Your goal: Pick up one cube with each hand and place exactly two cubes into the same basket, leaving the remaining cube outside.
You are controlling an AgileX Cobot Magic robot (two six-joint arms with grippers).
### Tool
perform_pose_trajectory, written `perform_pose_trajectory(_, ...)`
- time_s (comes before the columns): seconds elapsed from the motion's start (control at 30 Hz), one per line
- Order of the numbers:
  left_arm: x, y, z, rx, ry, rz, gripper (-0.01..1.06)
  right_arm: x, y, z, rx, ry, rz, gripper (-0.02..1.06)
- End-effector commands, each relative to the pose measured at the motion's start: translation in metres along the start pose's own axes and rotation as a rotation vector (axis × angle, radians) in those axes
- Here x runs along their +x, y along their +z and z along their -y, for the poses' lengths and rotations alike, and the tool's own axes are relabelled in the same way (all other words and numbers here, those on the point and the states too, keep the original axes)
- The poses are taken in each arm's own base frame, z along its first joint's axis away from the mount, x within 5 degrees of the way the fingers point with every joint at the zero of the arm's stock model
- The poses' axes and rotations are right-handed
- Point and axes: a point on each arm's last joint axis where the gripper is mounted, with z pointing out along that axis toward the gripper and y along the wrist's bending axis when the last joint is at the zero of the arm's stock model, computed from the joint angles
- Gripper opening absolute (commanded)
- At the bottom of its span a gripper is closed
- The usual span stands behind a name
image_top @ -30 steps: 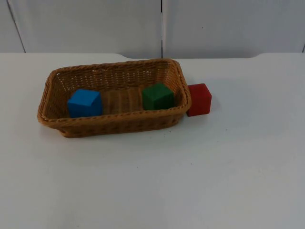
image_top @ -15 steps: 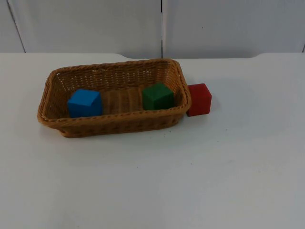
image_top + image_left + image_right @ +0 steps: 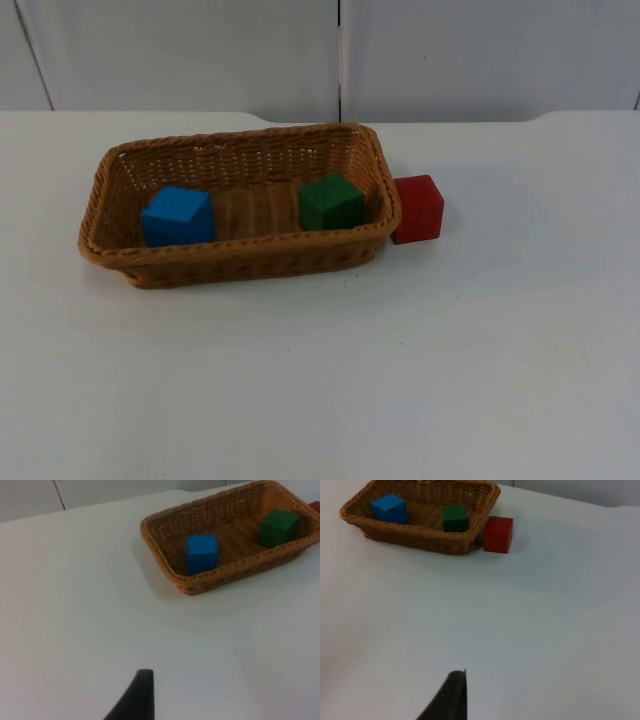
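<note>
Left gripper (image 3: 137,700) and right gripper (image 3: 451,697) both well away from basket (image 3: 235,262), jaw state can't tell; blue cube (image 3: 177,216) + green cube (image 3: 330,202) inside, red cube (image 3: 418,208) outside touching its right wall.

Woven brown wicker basket (image 3: 238,262), rectangular, shallow, sits upright on the white surface (image 3: 400,370), long side facing the top camera. Inside it, two cubes, well apart: blue cube (image 3: 177,216) near the basket's left end, close to the near wall; green cube (image 3: 331,202) toward the right end, close to the right wall. Both rest flat on the basket floor, each turned slightly off square to the walls. Red cube (image 3: 418,208) stands outside on the surface, just beside the basket's right end wall, touching or nearly so; contact cannot be told. Same layout in the wrist views: basket (image 3: 165,570) (image 3: 415,539), blue cube (image 3: 202,553) (image 3: 390,508), green cube (image 3: 278,527) (image 3: 455,518), red cube (image 3: 497,534).
</note>
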Motion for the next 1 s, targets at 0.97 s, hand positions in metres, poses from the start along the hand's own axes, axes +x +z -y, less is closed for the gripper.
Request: perform_pose_trajectory(0.97, 0.0011, 0.0006, -0.0003, -0.006, -0.006, 0.001, 1.05, -0.0002, 0.0003, -0.0031, 0.329, 0.174, 0.005, 1.05)
